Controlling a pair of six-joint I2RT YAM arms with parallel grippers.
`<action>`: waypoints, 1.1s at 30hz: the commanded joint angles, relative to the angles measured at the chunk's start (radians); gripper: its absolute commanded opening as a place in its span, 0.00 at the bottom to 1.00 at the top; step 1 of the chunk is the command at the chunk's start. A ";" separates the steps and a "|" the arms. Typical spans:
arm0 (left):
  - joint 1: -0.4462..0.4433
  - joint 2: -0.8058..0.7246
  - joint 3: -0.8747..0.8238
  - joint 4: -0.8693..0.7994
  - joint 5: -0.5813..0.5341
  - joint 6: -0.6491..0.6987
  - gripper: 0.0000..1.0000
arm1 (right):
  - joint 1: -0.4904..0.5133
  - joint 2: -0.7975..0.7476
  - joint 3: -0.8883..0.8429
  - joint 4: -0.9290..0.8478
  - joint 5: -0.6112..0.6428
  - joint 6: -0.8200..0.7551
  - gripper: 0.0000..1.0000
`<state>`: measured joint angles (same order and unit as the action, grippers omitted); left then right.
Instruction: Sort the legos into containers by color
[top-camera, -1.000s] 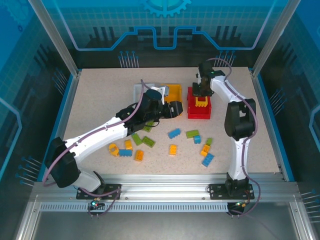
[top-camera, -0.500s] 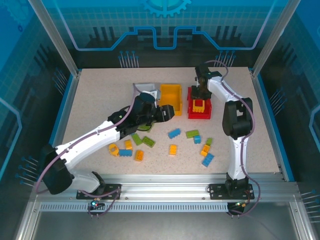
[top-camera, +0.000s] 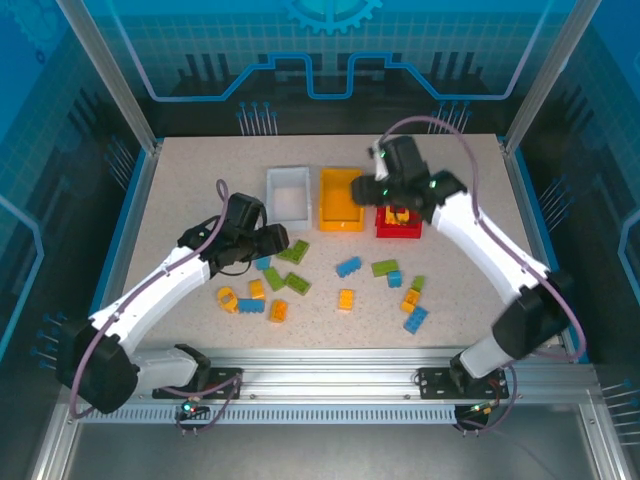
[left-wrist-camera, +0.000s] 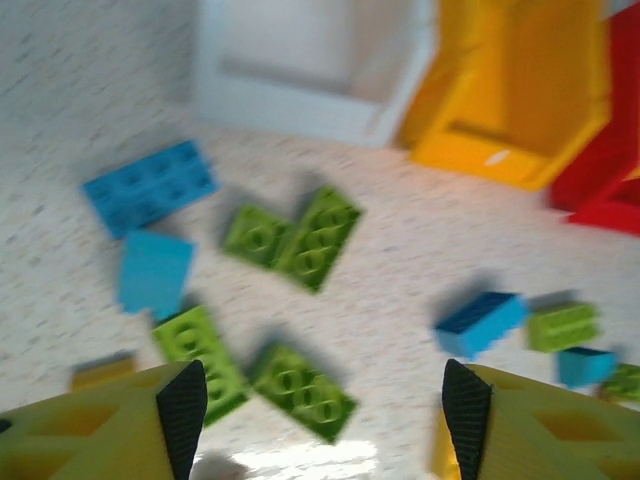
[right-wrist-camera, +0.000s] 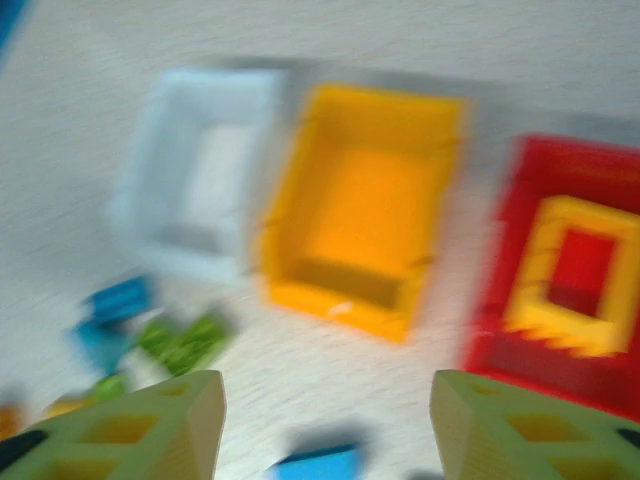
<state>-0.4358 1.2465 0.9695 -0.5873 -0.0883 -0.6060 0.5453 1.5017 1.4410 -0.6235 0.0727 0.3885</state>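
Three containers stand in a row at the back: a white bin (top-camera: 288, 192), a yellow bin (top-camera: 340, 200) and a red bin (top-camera: 400, 232). A yellow frame piece (top-camera: 398, 213) lies in the red bin. Blue, green and yellow legos lie scattered in front, among them green bricks (top-camera: 293, 252) and a blue brick (top-camera: 348, 266). My left gripper (top-camera: 272, 239) hovers open over green bricks (left-wrist-camera: 300, 392), nothing between its fingers (left-wrist-camera: 182, 410). My right gripper (top-camera: 368, 190) hangs open and empty high up by the yellow bin (right-wrist-camera: 365, 200) and the red bin (right-wrist-camera: 505, 330).
More bricks lie toward the near edge: yellow ones (top-camera: 278, 311), a blue one (top-camera: 415, 319) and a green one (top-camera: 384, 267). The white bin (left-wrist-camera: 310, 70) and the yellow bin (left-wrist-camera: 520, 90) look empty inside. Bare table lies left of the white bin and far right.
My right gripper opened, left the yellow frame in the red bin and swung up and left. My left arm pulled back from the bins toward the near left, over the green bricks.
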 joint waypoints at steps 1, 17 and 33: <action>0.049 0.064 -0.023 -0.059 0.062 0.127 0.69 | 0.175 -0.102 -0.194 0.177 -0.099 0.050 0.66; 0.137 0.344 -0.044 0.116 0.090 0.274 0.69 | 0.504 -0.207 -0.424 0.295 -0.005 0.258 0.74; 0.118 0.343 -0.039 0.127 0.026 0.261 0.30 | 0.489 -0.279 -0.471 0.334 0.073 0.276 0.70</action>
<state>-0.3103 1.6421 0.9329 -0.4488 -0.0391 -0.3389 1.0351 1.2755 0.9901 -0.3290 0.0944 0.6472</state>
